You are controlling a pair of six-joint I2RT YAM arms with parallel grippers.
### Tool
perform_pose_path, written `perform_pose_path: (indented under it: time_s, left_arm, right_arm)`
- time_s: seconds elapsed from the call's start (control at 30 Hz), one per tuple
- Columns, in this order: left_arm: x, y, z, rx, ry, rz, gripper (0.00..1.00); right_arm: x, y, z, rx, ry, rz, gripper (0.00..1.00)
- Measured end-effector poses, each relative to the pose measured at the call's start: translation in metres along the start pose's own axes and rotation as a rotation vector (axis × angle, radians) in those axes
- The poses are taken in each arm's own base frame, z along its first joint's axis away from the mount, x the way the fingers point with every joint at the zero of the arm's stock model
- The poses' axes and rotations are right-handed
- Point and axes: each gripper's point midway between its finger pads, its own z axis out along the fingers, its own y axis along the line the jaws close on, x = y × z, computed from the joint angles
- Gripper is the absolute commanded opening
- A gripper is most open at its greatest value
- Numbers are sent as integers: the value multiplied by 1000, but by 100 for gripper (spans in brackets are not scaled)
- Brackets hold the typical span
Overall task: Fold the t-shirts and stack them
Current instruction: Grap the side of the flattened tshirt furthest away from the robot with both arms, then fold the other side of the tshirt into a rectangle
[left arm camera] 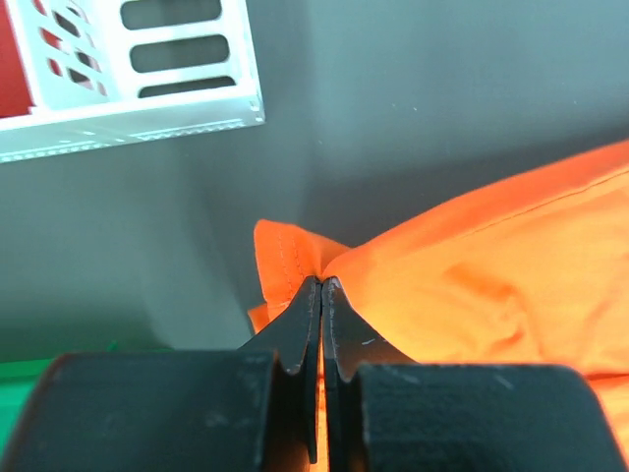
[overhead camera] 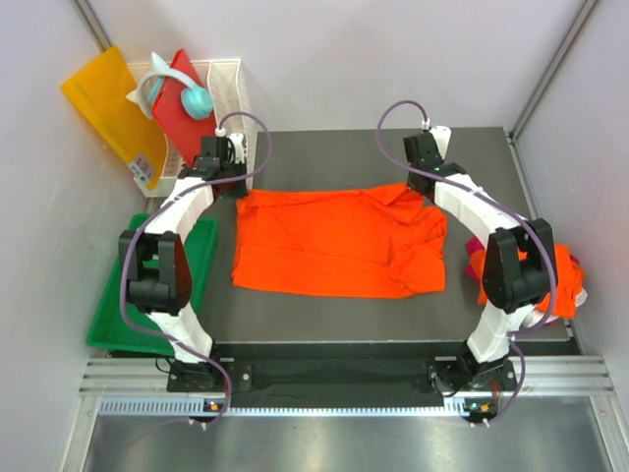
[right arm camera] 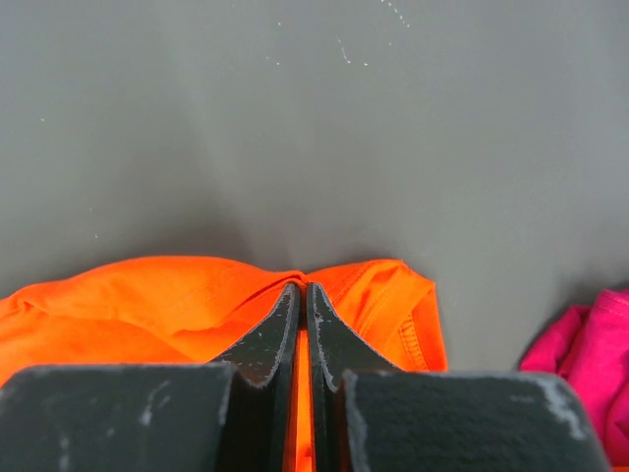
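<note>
Orange t-shirt (overhead camera: 334, 241) lies spread across the middle of the table (overhead camera: 324, 315), long side running left to right. The left half is fairly flat. The right end is bunched, with a sleeve crumpled under itself toward the table's right edge.

Left claw (left arm camera: 321, 285) is closed on the shirt's far left corner, jaws pressed together with a stitched hem poking out past the tips. Right claw (right arm camera: 300, 290) is closed on the far right corner, again only a thin fold of hem between the jaws. We judge both arms are set to lift the far edge and carry it toward the near edge for the first fold.

A second heap of shirts (overhead camera: 565, 275), orange with some pink, sits at the table's right edge behind the right arm. Some of it seems to hang over.

Risks as we read them:
- Both bites are shallow. Cloth weight on the lift could pull a corner free and leave the fold lopsided.
- The rumpled right end may get folded in as it is, giving a lumpy, crooked edge.
- The white basket (left arm camera: 138, 98) stands near the left claw. A swing outward could knock it.
- The right arm, sweeping back, may brush the heap and push it off the table.
</note>
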Motion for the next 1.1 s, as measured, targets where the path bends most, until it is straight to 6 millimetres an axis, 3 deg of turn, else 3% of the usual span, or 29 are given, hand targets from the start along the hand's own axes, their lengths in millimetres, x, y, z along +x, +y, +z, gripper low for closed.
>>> perform_pose_path:
  time_s: [0.2,0.37,0.53,0.7,0.93,1.1]
  left_arm:
    - [-4,10,-1,-60,-11,7,0]
    - [-33,19,11,-107,-51,14,0]
    - [-59,27,37,-137,-85,19,0]
    - [-57,32,60,-144,-69,20,0]
    - [-57,33,62,-144,-77,24,0]
    - [-57,33,63,-143,-87,32,0]
  right_arm:
    - [-4,-3,-6,-4,-13,9,0]
    - [-7,-6,-5,2,-14,14,0]
    - [-31,-3,1,2,-51,46,0]
    - [-60,2,17,8,-87,77,0]
    - [-95,22,38,-13,-128,92,0]
    - [-132,39,41,-48,-183,105,0]
